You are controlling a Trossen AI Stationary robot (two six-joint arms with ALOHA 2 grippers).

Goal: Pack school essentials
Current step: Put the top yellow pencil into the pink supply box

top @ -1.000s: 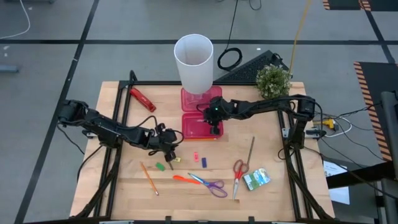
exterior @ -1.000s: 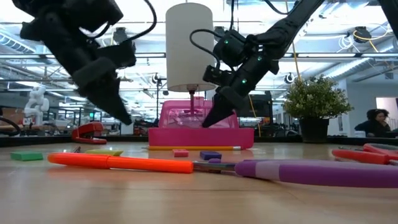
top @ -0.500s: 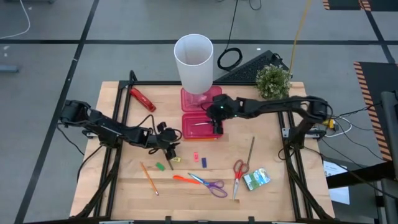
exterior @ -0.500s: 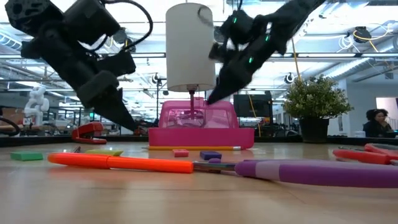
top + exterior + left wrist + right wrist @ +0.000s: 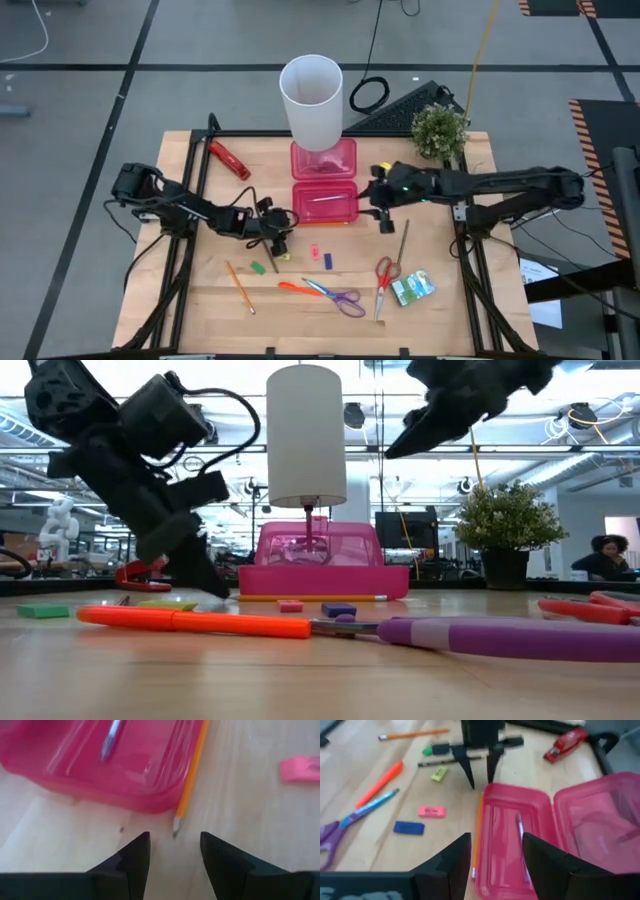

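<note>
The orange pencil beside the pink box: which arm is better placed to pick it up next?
Probably the left. The left gripper is low and open, with the tip of the orange pencil just ahead of it. The right gripper is raised, off the far side of the pink box.

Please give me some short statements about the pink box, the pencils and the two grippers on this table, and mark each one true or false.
1. The pink plastic pencil box lies open with a pen inside. True.
2. The left gripper holds the orange pencil beside the box. False: its fingers are open, and the pencil lies on the table ahead of them.
3. The right gripper is inside the box. False: it is off to the box's side.
4. The red-handled scissors lie beside the green-white packet. True.
5. The tall white cup lies tipped over. False: it stands upright.
</note>
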